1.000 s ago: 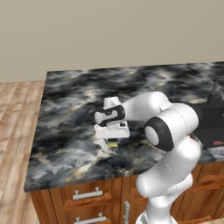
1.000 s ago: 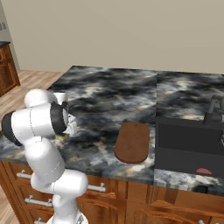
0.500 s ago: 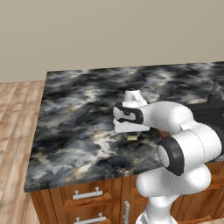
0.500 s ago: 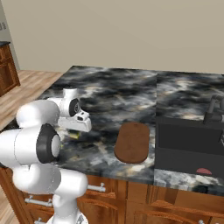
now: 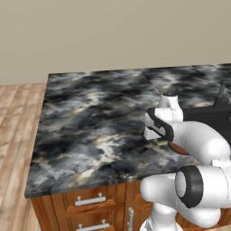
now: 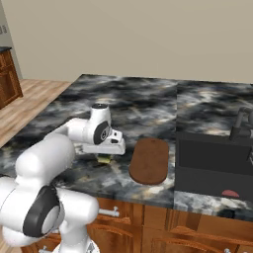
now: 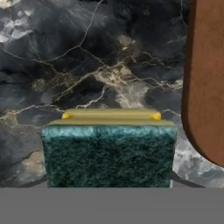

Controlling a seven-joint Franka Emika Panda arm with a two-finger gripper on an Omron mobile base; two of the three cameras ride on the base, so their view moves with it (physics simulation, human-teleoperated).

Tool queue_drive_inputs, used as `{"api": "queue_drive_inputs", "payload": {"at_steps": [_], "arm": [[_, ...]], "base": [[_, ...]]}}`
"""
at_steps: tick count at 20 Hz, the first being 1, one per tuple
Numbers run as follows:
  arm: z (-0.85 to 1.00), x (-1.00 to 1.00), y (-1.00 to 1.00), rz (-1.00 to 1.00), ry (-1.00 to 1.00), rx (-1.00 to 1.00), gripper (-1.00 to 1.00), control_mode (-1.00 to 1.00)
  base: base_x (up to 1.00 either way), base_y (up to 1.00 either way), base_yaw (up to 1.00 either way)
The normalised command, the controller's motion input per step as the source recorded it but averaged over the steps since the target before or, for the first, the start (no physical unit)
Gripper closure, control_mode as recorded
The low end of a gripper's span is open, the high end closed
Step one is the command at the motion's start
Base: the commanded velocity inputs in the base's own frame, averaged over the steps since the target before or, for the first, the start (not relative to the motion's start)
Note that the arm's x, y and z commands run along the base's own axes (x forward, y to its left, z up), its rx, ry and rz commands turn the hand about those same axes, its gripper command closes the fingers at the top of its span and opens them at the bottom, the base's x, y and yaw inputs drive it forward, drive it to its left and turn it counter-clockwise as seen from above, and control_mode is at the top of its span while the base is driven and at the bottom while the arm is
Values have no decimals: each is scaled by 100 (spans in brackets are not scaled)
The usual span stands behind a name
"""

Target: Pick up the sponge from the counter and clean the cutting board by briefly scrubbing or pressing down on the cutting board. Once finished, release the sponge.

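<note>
The robot's white arm reaches over the counter [image 5: 90, 122], a big dark stone top with white and tan lines in it, sitting on brown wooden cupboards with silver handles. In the right base view the gripper [image 6: 104, 158] points down, and a little bit of the sponge [image 6: 104, 159] peeks out under the white hand. The sponge is a small block, dark green on one side and yellow on the other. In the hand view the sponge [image 7: 109, 148] is very close to the camera, with its green face toward us and a yellow strip along its far edge. It sits right where the finger tips should be and hides them, so the gripper looks closed around the sponge. I cannot tell if the sponge touches the counter or hangs just over it. The cutting board [image 6: 149, 159] is a flat reddish-brown wooden board with round ends. It lies on the counter just beside the sponge, between the sponge and the black sink [image 6: 212, 160]. The sponge is not over the board. In the hand view the board [image 7: 205, 78] runs down the right side, with a strip of stone between it and the sponge. In the left base view the arm hides most of the board, and a small bit of sponge [image 5: 162, 142] shows under the hand.
</note>
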Motion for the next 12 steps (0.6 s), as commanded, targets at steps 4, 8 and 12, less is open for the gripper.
{"api": "queue_drive_inputs", "payload": {"at_steps": [4, 8, 12], "arm": [[12, -18, -100, 23, -1, 8, 100, -100], [12, -5, -94, 23, 0, 7, 100, -100], [-2, 0, -73, 19, 8, 8, 100, -100]], "base": [[0, 0, 0], [0, 0, 0], [0, 0, 0]]}}
